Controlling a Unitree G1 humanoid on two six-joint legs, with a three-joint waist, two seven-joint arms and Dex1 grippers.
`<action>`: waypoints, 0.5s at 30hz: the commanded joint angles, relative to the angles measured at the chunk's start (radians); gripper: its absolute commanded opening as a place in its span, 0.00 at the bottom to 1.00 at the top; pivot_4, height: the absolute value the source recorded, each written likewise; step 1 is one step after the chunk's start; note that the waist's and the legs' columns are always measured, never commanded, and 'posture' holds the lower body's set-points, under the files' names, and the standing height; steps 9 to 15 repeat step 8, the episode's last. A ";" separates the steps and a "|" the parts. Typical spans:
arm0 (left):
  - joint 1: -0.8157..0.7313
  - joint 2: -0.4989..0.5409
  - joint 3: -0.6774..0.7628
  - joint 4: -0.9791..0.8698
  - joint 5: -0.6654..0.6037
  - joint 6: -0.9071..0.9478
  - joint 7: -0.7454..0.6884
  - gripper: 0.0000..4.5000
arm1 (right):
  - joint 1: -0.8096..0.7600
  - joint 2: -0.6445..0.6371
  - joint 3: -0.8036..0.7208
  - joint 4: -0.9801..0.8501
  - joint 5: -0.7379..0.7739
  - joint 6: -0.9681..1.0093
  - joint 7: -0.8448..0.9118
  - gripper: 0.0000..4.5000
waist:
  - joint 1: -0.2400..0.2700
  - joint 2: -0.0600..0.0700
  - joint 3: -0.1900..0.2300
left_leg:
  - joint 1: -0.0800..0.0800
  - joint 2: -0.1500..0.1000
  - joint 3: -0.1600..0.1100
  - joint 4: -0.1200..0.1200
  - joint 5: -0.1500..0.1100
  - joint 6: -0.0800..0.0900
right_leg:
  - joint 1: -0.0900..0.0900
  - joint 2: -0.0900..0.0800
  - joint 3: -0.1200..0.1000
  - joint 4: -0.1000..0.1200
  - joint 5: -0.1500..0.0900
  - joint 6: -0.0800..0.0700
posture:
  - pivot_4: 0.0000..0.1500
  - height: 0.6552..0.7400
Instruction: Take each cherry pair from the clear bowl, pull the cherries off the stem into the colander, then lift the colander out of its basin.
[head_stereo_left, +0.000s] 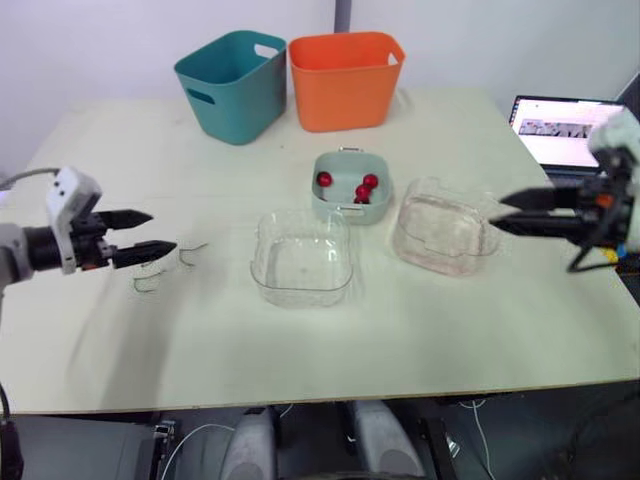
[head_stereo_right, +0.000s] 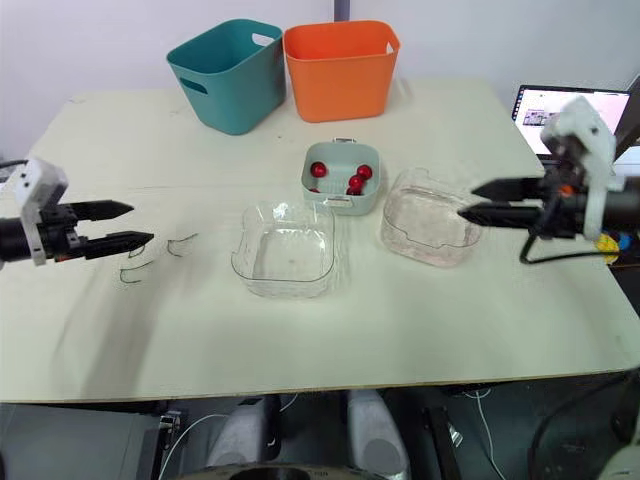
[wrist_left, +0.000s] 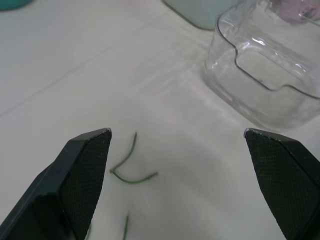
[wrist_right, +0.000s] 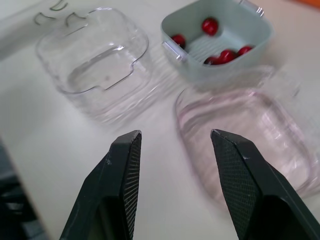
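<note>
Lying in the colander (head_stereo_left: 330, 209), red cherries (head_stereo_left: 363, 191)

The table (head_stereo_left: 450, 330) is pale cream. One bin (head_stereo_left: 232, 85) is blue-green and the other bin (head_stereo_left: 345, 80) is orange. The colander (head_stereo_left: 335, 212) is light green, and the cherries (head_stereo_left: 363, 191) in it are shiny red. The clear bowl (head_stereo_left: 300, 262) has no colour. The pink bowl (head_stereo_left: 440, 235) is see-through too. The stems (wrist_left: 131, 180) are green. The fingers (wrist_right: 125, 170) are black with tiny criss-cross marks.

The laptop (head_stereo_left: 556, 128) has a screen too small to read.
</note>
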 joint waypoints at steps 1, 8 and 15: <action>0.024 0.010 0.040 -0.006 -0.019 -0.002 0.002 1.00 | 0.114 0.007 -0.118 -0.068 0.048 0.007 -0.047 0.54 | 0.001 0.000 0.000 | 0.002 0.000 0.000 0.000 0.000 0.000 | 0.002 0.000 0.000 -0.001 -0.001 -0.002 | 1.00 1.00; 0.133 0.003 0.076 -0.096 -0.076 0.063 0.005 1.00 | 0.355 0.063 -0.209 -0.135 0.104 -0.080 -0.129 0.54 | 0.000 0.000 0.000 | 0.006 0.000 0.001 -0.002 -0.001 0.001 | 0.007 -0.001 0.000 -0.004 -0.002 -0.002 | 1.00 1.00; 0.133 0.003 0.076 -0.096 -0.076 0.063 0.005 1.00 | 0.355 0.063 -0.209 -0.135 0.104 -0.080 -0.129 0.54 | 0.000 0.000 0.000 | 0.006 0.000 0.001 -0.002 -0.001 0.001 | 0.007 -0.001 0.000 -0.004 -0.002 -0.002 | 1.00 1.00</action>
